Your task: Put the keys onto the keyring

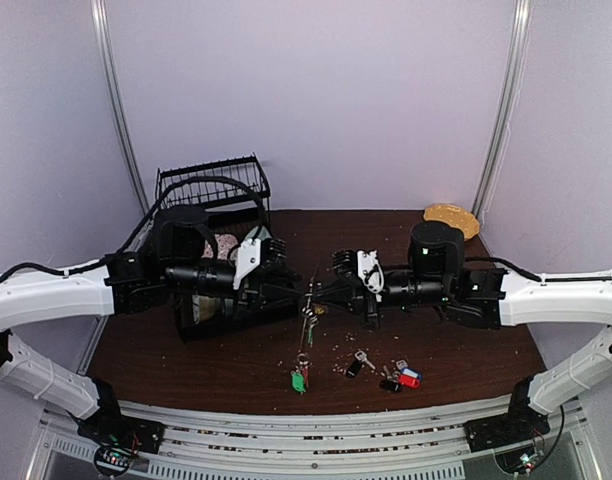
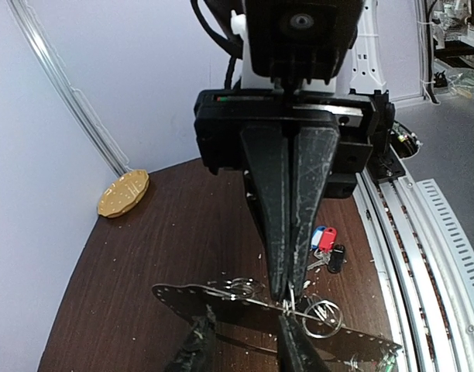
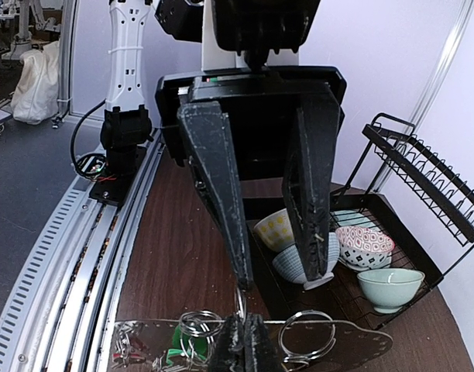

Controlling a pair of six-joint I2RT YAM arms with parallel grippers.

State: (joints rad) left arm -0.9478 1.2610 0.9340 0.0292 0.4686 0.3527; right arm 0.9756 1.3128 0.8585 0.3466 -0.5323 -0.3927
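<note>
as the right gripper (image 2: pixel 287 283) pinches the keyring (image 1: pixel 307 312) aloft with closed fingers, steadying it for threading, a green-tagged key (image 1: pixel 299 380) dangles below. the left gripper (image 3: pixel 279 275) faces it, fingers parted, empty.

Top camera looks down from behind over the whole table (image 1: pixel 186 350). Left wrist closely faces the right gripper (image 2: pixel 288 291), right wrist the left gripper (image 3: pixel 282 283); all apparently share mid-table.

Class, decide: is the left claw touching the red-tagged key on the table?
Apart. Top view: the left claw is at centre; the red-tagged key lies well away, nearer the camera.
</note>
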